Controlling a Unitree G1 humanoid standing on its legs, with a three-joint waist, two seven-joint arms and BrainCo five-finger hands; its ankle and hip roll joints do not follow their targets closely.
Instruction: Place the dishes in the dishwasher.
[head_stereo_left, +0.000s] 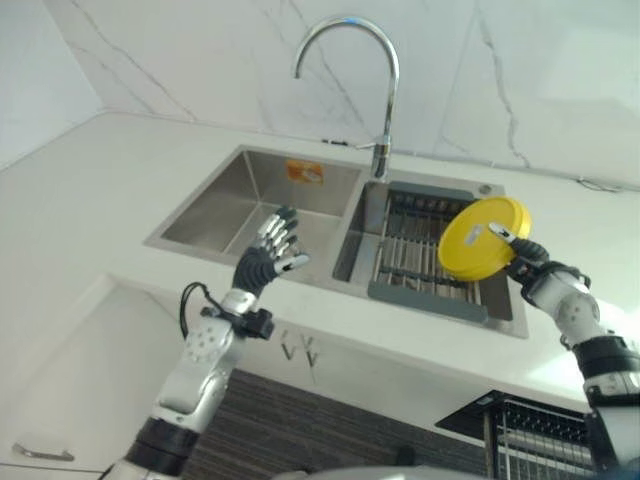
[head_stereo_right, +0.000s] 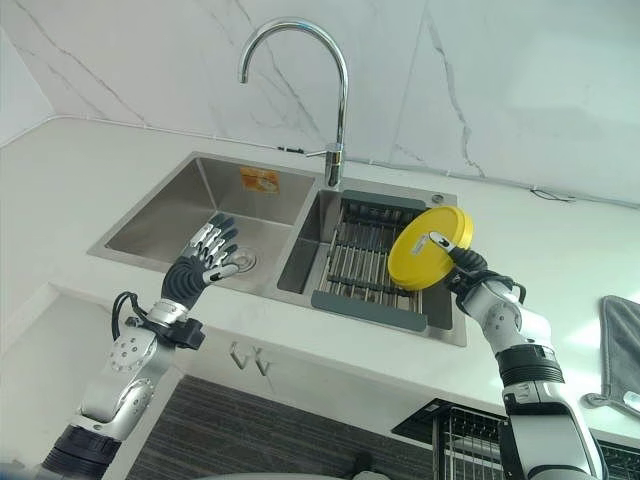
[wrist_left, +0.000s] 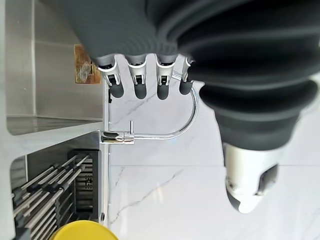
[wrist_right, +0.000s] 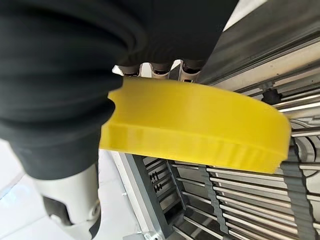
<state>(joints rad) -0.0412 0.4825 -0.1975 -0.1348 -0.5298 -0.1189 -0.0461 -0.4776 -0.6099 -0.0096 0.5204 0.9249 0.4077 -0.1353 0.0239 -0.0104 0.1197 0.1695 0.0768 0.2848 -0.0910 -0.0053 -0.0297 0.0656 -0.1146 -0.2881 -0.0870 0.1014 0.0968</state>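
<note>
right eye view: the right hand (head_stereo_right: 462, 262) pinches a round yellow plastic dish (head_stereo_right: 428, 248) between thumb and fingers, holding it tilted on edge above the dark wire rack (head_stereo_right: 362, 262) in the steel sink's (head_stereo_right: 200, 210) basin at 3 o'clock. the left hand (head_stereo_right: 203, 258) hovers with fingers spread and straight, empty, over the basin at 9 o'clock.

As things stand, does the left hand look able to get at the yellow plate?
Probably not without moving across: the left hand hovers open over the left sink basin, while the yellow plate is held by the right hand above the drying rack.
</note>
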